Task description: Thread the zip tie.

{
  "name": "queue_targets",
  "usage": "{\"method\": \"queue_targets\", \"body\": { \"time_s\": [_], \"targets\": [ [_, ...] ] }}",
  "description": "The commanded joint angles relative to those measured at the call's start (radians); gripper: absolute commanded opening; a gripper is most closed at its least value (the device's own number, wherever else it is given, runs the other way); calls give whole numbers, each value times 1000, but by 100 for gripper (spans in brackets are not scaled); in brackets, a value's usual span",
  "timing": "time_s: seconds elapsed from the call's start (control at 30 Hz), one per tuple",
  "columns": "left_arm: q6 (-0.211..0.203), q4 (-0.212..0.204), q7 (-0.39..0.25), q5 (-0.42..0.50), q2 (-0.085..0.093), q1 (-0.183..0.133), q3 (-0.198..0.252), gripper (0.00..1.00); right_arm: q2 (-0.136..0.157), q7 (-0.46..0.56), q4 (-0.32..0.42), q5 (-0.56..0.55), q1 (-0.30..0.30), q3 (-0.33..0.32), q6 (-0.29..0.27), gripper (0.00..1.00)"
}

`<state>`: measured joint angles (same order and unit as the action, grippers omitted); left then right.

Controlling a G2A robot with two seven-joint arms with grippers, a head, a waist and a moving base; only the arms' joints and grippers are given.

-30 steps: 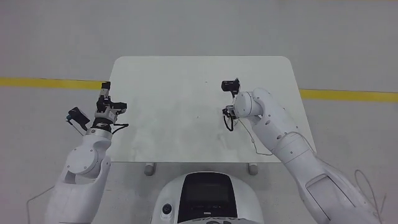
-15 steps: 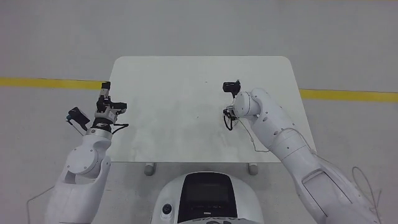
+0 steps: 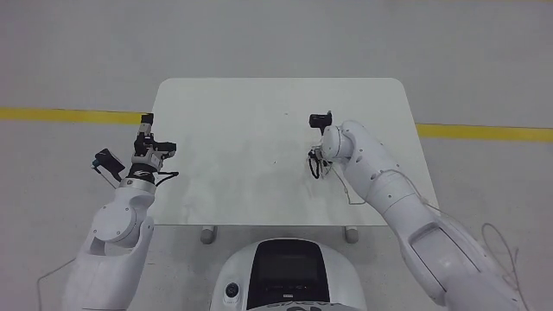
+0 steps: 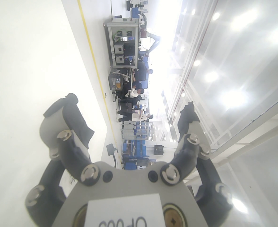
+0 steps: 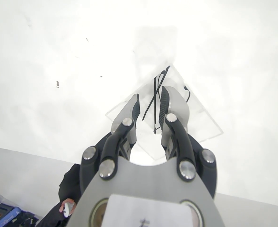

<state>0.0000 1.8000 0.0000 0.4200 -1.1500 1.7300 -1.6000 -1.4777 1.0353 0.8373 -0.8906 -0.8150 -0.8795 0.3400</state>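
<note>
The right gripper point(image 5: 150, 92) hung low over the table point(image 5: 58, 12) with its jaws parted, gripping nothing. Between its fingers point(image 5: 136, 109) lay two black zip ties point(image 5: 155, 95), crossed over each other on a clear sheet point(image 5: 200, 121) directly beneath it; whether the pads touched them could not be told. A third tie point(image 5: 189, 93) (short and curled) lay on the same sheet, just outside one finger. The left gripper point(image 4: 129, 102) was released too, fingers spread wide, at the table's edge, well apart from the ties and the right gripper.
</note>
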Motion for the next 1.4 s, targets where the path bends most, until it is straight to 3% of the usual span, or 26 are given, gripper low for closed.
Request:
{"method": "queue_targets", "body": {
  "time_s": [0.0, 0.63, 0.8, 0.9, 1.13, 1.37],
  "targets": [
    [0, 0, 0, 0, 0, 0, 0, 100, -7, -4, -19, -7, 6, 2, 0, 20],
    [0, 0, 0, 0, 0, 0, 0, 100, -80, -29, -163, -74, 51, -27, 0, 14],
    [0, 0, 0, 0, 0, 0, 0, 100, -91, -30, -184, -87, 58, -39, 0, 0],
    [0, 0, 0, 0, 0, 0, 0, 100, -94, -31, -190, -98, 61, -50, 0, 0],
    [0, 0, 0, 0, 0, 0, 0, 100, -91, -25, -156, -136, 46, -96, 0, 0],
    [0, 0, 0, 0, 0, 0, 0, 100, -65, 19, -16, -195, -25, -167, 0, 0]
  ]
}}
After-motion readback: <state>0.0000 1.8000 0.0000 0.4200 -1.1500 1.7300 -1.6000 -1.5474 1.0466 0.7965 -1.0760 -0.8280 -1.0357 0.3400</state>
